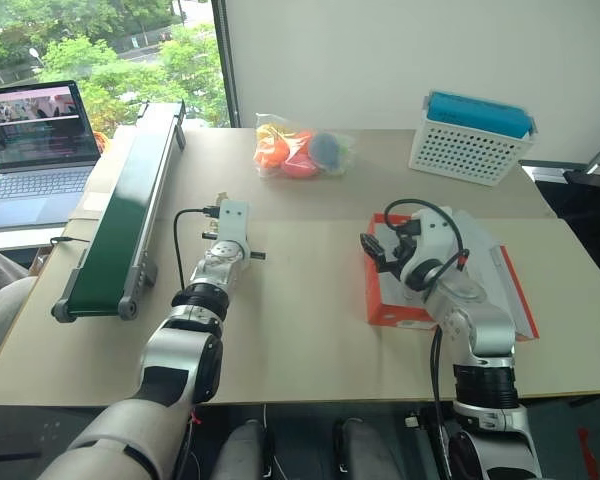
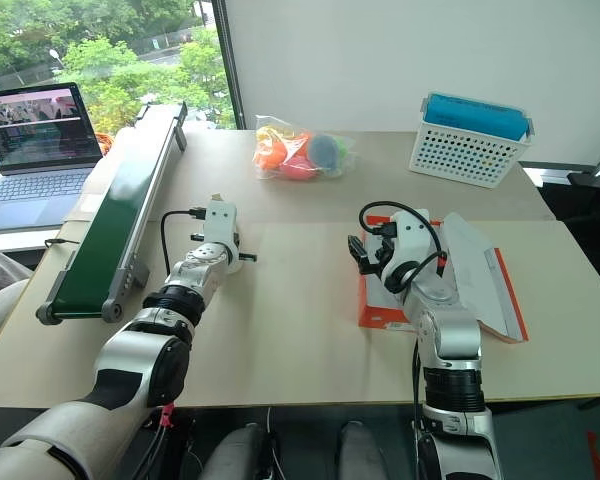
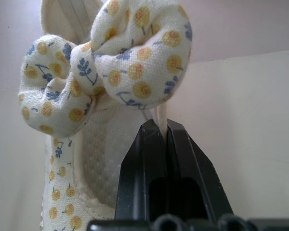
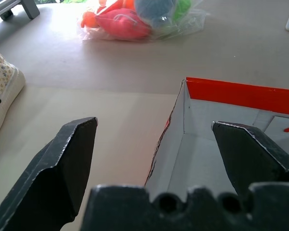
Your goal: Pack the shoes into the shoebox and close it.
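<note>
The left gripper (image 3: 156, 126) is seen clamped tight on a thin cream strip of a shoe (image 3: 94, 159), a pull tab or lace by the look of it, though which one cannot be told for sure. Above the black fingers (image 3: 139, 168) a puffy fabric bow (image 3: 111, 62) printed with yellow dots and blue leaves is shown, tied over the cream, dimpled upper. In the head views this gripper is held low over the middle of the table (image 1: 300, 330), just beside the green conveyor (image 1: 130, 210), and the shoe is mostly hidden behind the wrist.

The right gripper (image 4: 154, 139) is held with its fingers (image 4: 67, 159) spread wide and nothing between them. It is poised over the far left corner of the shoebox (image 4: 221, 91), whose orange-red wall and white inside are seen between the fingers. The box is found open on the right half of the table, with its lid (image 2: 490, 270) laid out flat toward the right. A part of the cream shoe is caught at the edge of the right wrist view, resting on the table well apart from the box.

Farther back, a clear bag of coloured toys (image 1: 300, 150) is lying at the centre of the table, and a white perforated basket (image 1: 470, 140) with a blue top is set at the far right. A laptop (image 1: 35, 150) is standing open beyond the conveyor.
</note>
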